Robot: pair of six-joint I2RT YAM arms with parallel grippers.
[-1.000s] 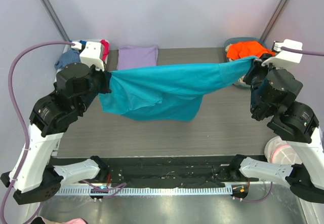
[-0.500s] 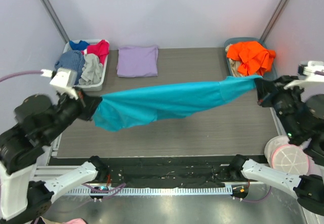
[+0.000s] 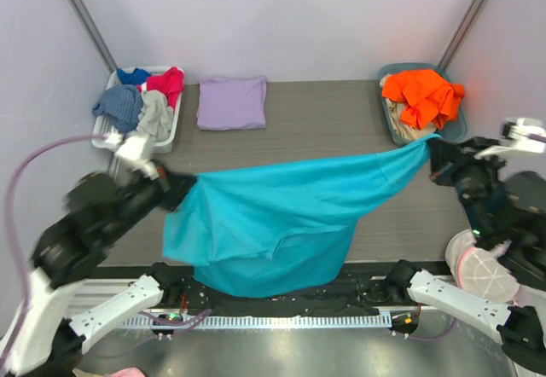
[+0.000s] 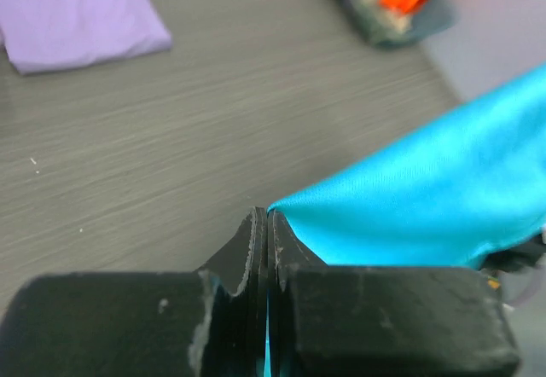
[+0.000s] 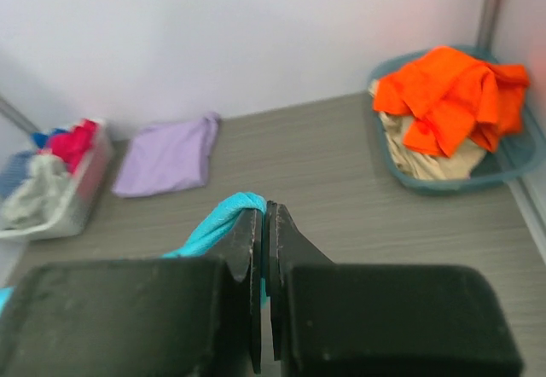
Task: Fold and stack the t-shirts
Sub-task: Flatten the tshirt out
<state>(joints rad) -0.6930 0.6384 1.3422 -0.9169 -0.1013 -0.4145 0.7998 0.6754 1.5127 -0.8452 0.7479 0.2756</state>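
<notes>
The teal t-shirt (image 3: 273, 223) hangs spread in the air between both arms, its lower part sagging over the table's near edge. My left gripper (image 3: 179, 191) is shut on its left corner; in the left wrist view the teal cloth (image 4: 426, 198) comes out of the pinched jaws of that gripper (image 4: 266, 215). My right gripper (image 3: 437, 148) is shut on the right corner, where teal cloth (image 5: 223, 215) bunches at the closed tips (image 5: 264, 211). The lavender t-shirt (image 3: 231, 101) lies folded flat at the back of the table, also seen as a purple square (image 5: 166, 155) from the right wrist.
A white basket (image 3: 167, 135) with red, blue and grey garments stands at the back left. A teal-grey bin (image 3: 401, 130) holding the orange garment (image 3: 422, 94) stands at the back right. A white round object (image 3: 482, 270) sits near the right arm's base.
Both arms have come toward the near edge. The teal shirt, pulled into a narrow band half a second ago, now hangs wide and low over the front of the table.
</notes>
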